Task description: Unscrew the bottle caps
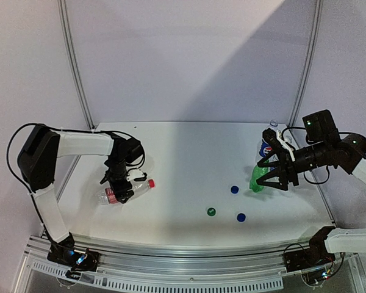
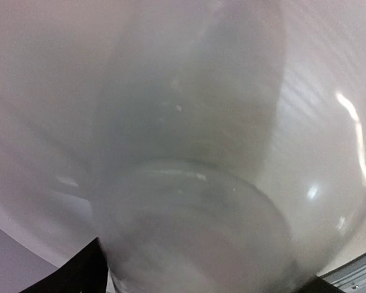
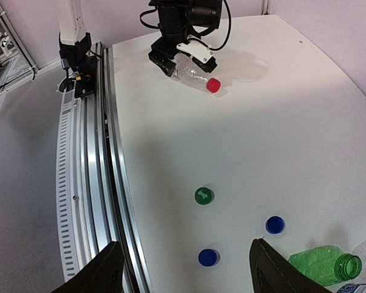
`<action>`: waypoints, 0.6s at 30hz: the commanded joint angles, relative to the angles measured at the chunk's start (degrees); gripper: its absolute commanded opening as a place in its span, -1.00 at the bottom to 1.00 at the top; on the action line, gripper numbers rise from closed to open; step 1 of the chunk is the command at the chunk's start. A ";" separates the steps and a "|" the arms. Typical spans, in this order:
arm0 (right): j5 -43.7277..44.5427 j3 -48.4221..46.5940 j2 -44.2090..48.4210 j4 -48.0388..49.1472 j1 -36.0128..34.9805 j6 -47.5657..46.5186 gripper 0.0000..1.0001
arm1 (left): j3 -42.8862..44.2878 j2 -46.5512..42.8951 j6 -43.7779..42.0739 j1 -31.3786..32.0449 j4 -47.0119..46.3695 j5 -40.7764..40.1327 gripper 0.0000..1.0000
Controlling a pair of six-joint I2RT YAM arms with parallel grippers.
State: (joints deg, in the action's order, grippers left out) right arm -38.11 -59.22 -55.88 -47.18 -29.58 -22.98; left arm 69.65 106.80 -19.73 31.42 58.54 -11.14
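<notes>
1. The red cap (image 3: 214,85) sits on the clear bottle (image 3: 192,70) lying at left, clamped by your left gripper (image 1: 121,189).
2. Your right gripper (image 1: 274,180) hangs partly open by the green bottle (image 3: 320,265); bring it across, square on the cap, then twist.

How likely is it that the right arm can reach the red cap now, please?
Probably yes: the red cap juts clear of the left gripper holding the bottle, towards the open right gripper, though far off.
</notes>
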 commanded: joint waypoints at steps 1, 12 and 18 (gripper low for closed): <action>-0.49 0.72 0.46 -1.07 -0.23 -0.55 0.44 | -3.31 -5.74 -0.58 0.22 -0.39 -0.96 0.69; -0.83 0.71 0.59 -1.24 -0.23 -0.48 0.44 | -10.47 -11.56 -2.28 0.31 -3.29 -3.03 0.70; -1.10 0.60 0.68 -1.25 -0.27 -0.47 0.44 | -11.52 -10.30 -3.56 0.79 -5.65 -5.03 0.68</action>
State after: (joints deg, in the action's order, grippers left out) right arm -38.28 -59.22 -55.88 -47.42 -29.58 -23.22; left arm 58.70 96.03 -21.45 31.75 55.83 -14.63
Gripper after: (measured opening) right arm 0.721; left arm 0.850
